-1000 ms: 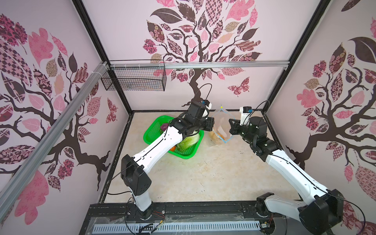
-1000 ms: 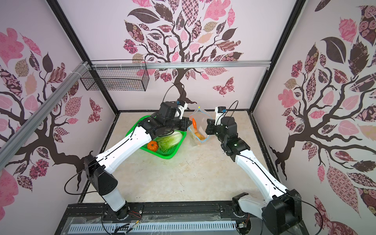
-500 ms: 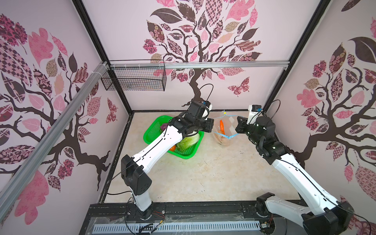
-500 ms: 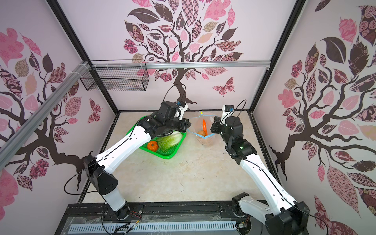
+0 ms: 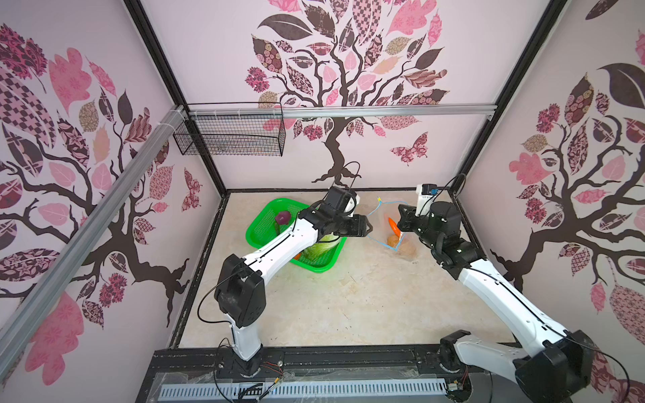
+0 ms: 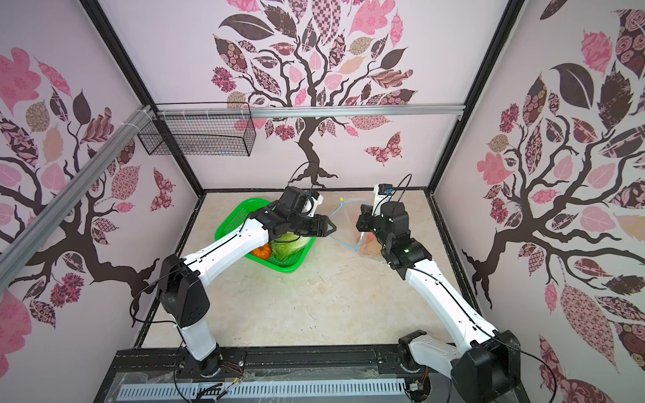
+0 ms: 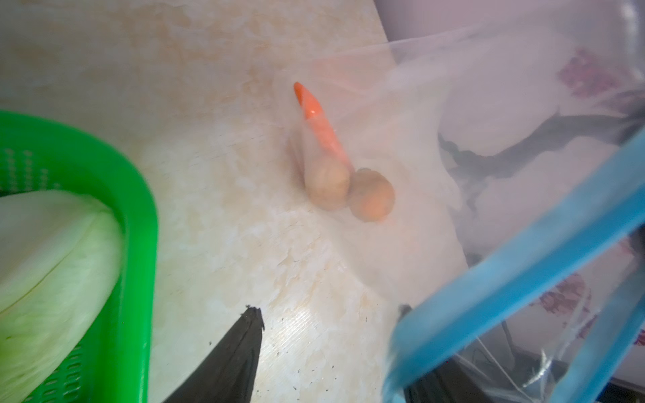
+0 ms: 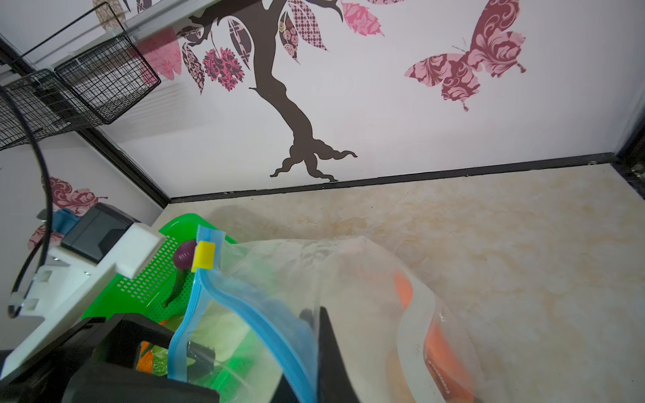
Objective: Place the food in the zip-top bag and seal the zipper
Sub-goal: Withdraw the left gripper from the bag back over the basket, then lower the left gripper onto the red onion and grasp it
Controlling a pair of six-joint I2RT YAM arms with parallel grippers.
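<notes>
The clear zip-top bag stands at the back right with its mouth pulled open. Its light blue zipper has a yellow tab at the far end. Inside lie an orange carrot and two tan potatoes. My right gripper is shut on the bag's rim, the blue strip pinched against its finger. My left gripper is open at the opposite side of the mouth; the blue strip crosses in front of one finger. More food, a cabbage, a purple onion and a pumpkin, is in the basket.
The green mesh basket sits left of the bag, under my left arm. A black wire basket hangs on the back wall at the left. The back wall and the right wall stand close behind the bag.
My left gripper has gone from shut to open beside the bag's mouth edge. The right gripper has shifted a little to the right with the rim.
</notes>
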